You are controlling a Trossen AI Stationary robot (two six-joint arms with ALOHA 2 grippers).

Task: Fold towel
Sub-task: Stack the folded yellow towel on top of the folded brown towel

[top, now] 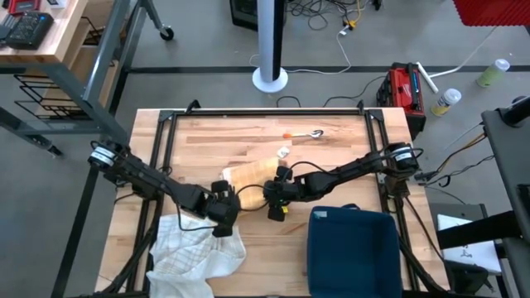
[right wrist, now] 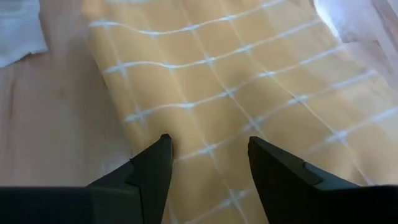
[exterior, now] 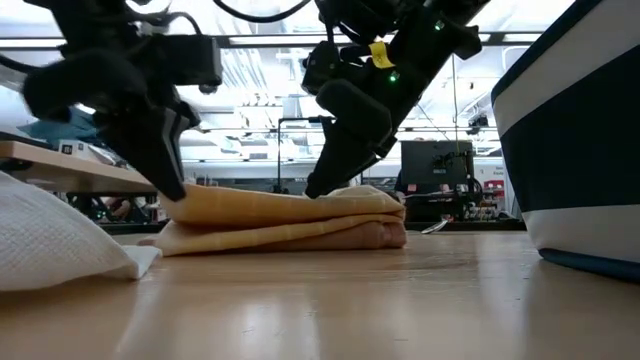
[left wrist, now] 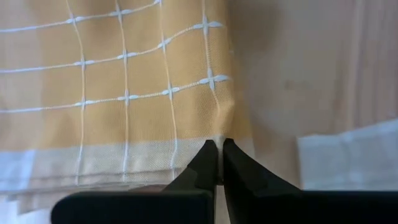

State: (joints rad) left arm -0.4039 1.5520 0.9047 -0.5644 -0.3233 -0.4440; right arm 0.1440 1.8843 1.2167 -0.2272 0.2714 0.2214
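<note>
A folded yellow towel (top: 252,172) with white grid lines lies in several layers on the middle of the wooden table; in the low view it is a flat stack (exterior: 290,222). My left gripper (top: 226,184) is shut on the towel's left end (exterior: 185,205). My right gripper (right wrist: 208,146) stands open over the towel's right half, one fingertip near its long edge and the other over its top. In the low view its dark fingers (exterior: 330,165) come down onto the stack's top. My left gripper pinches the yellow towel's pale border (left wrist: 216,135) between its two fingertips, at a corner of the left end. The cloth puckers up to the tips. The fingers slant down from the table's left. The rest of the towel lies on the table. My right gripper's open fingertips (right wrist: 160,149) reach the top layer from above; whether they touch it, I cannot tell.
A crumpled white towel (top: 197,252) lies at the near left, close to my left arm. A dark blue bin (top: 352,248) stands at the near right. A spoon (top: 313,133) and small bits (top: 284,152) lie toward the far edge.
</note>
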